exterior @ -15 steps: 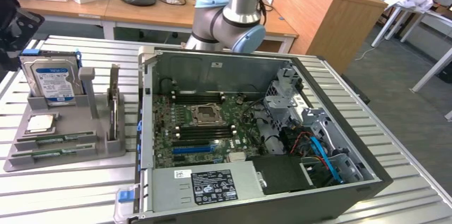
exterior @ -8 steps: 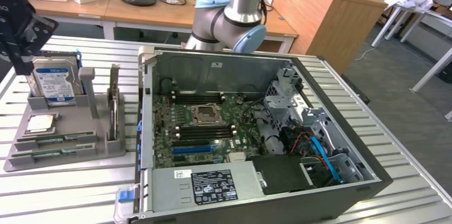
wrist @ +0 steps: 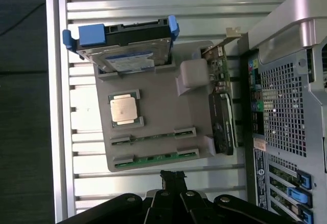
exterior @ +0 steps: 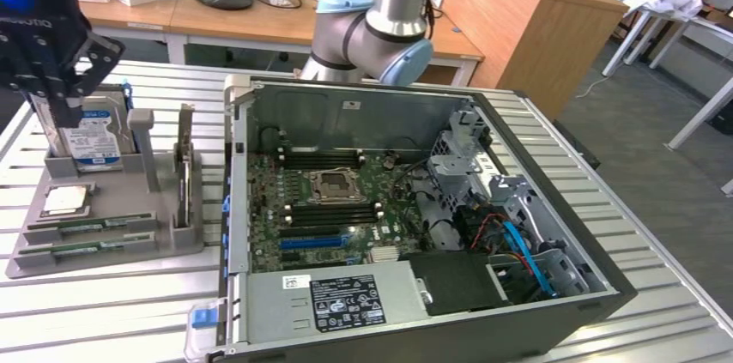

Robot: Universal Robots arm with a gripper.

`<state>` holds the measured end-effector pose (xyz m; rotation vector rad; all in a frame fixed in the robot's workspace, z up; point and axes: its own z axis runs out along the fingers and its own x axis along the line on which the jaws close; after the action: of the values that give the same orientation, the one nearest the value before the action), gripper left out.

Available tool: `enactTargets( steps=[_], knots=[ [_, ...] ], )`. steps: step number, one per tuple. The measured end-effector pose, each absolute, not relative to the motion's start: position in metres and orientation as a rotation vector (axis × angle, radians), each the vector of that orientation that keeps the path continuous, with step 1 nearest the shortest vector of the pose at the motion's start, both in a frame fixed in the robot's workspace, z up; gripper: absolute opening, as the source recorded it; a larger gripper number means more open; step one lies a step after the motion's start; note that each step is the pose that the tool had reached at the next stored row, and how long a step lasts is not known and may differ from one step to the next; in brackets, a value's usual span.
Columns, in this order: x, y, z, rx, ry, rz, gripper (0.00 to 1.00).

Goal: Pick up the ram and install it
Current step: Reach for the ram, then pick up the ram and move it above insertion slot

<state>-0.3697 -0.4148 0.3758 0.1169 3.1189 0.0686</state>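
Two green ram sticks lie side by side in slots at the near end of the grey holder [exterior: 172,238]: one ram [exterior: 89,226] [wrist: 153,135] and another [exterior: 82,249] [wrist: 154,158]. My black gripper [exterior: 60,110] [wrist: 172,176] hangs high above the holder with its fingers shut and nothing between them. In the exterior view it stands in front of the hard drive. In the wrist view its fingertips sit just past the holder's edge, beside the nearer ram. The open computer case [exterior: 596,294] shows the motherboard [exterior: 332,208] with dark memory slots [exterior: 326,158] around the processor socket [exterior: 340,184].
The holder also carries an upright hard drive [exterior: 94,140] [wrist: 127,55], a square silvery processor [exterior: 65,200] [wrist: 125,108] and an upright expansion card [exterior: 184,166] [wrist: 223,127]. All stand on a slatted metal table [exterior: 103,311]. Desks, a monitor and the arm's base [exterior: 372,37] are behind.
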Motion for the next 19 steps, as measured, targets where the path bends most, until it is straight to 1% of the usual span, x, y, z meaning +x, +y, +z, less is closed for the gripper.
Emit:
enactTargets(
  steps=[19],
  knots=[
    [-0.3665, -0.4157, 0.3749, 0.112, 3.119, 0.069, 0.1]
  ],
)
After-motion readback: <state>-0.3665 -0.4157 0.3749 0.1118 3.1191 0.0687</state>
